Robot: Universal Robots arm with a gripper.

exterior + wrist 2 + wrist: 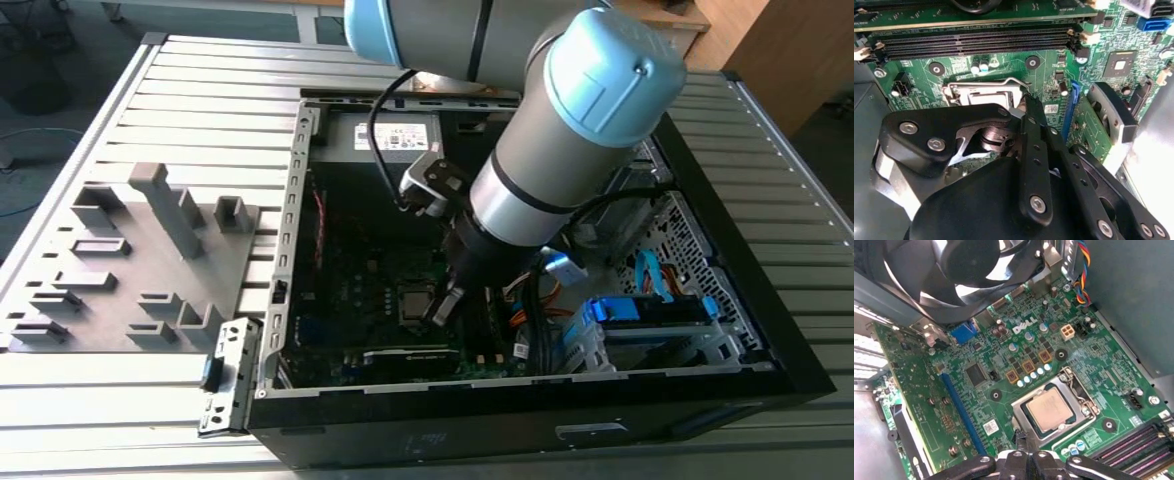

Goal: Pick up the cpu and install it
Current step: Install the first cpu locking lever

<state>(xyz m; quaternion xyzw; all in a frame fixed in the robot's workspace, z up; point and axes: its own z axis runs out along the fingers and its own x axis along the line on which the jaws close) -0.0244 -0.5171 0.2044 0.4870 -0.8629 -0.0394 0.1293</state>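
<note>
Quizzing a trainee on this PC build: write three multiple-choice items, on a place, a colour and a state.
1. The small silvery square cpu lies: A in the metal socket frame; B on the grey tray; C on the fan.
2. The long slot beside the socket is: A red; B blue; C yellow.
3. The black memory slots are: A all filled; B partly filled; C covered.
Key: A, it sits inside the frame; B, its plastic is blue; B, a green stick stands beside empty slots.

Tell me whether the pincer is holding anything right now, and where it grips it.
Apparently nothing: the small square silvery-grey cpu lies in the silver metal socket frame, apart from the pincer beside it.
</note>
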